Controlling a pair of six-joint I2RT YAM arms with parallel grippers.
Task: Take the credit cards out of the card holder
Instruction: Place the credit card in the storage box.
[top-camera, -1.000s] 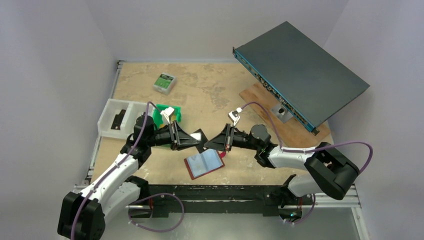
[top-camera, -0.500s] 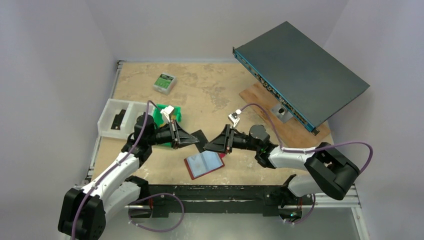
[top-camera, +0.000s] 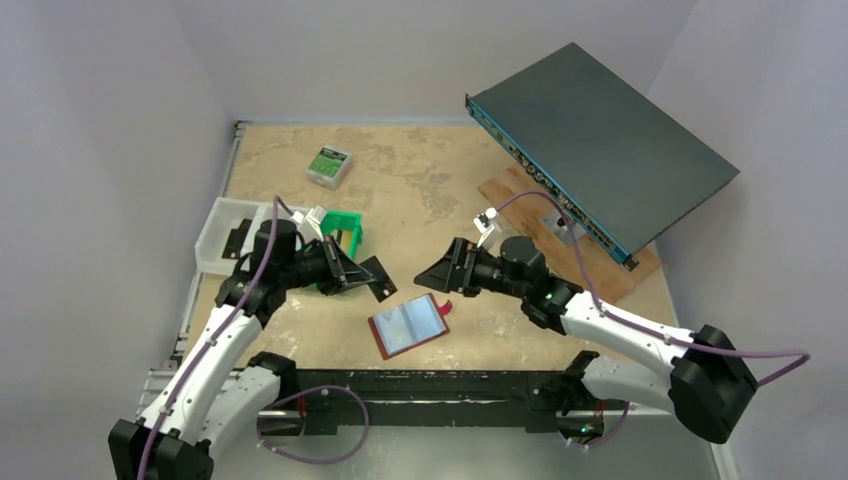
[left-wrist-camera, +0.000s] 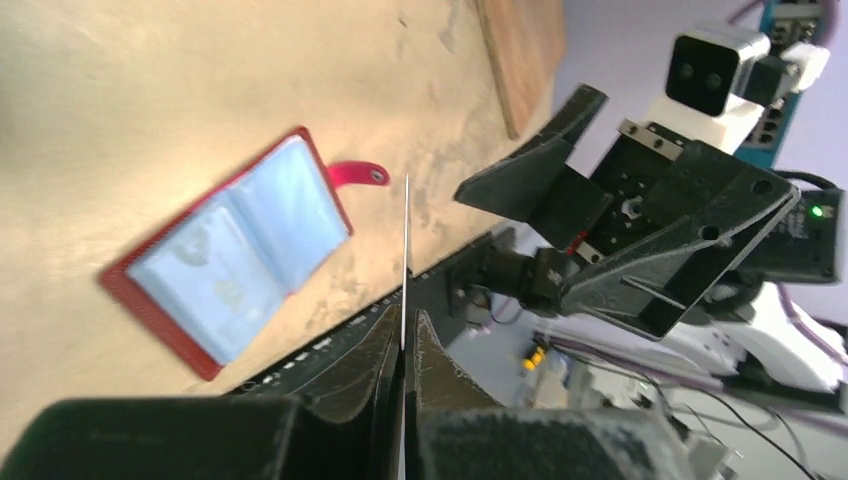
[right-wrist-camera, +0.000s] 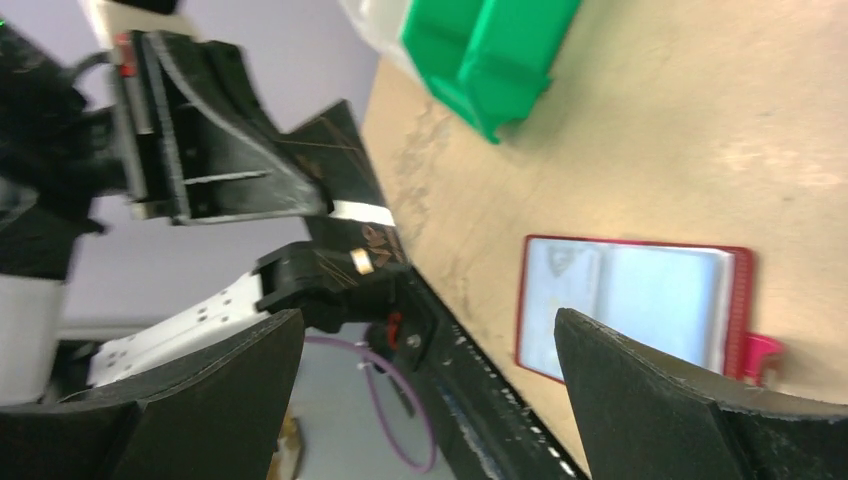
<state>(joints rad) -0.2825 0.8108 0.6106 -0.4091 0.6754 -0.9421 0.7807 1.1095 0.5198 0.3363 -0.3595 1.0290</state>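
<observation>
Red card holder open, pockets seemingly blue, left claw gripping card

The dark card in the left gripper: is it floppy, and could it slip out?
Probably stiff: the card juts from the left gripper in a straight line, without sagging. Likely light, being hairline-thin edge-on. It looks smooth, so it might slip.
</observation>
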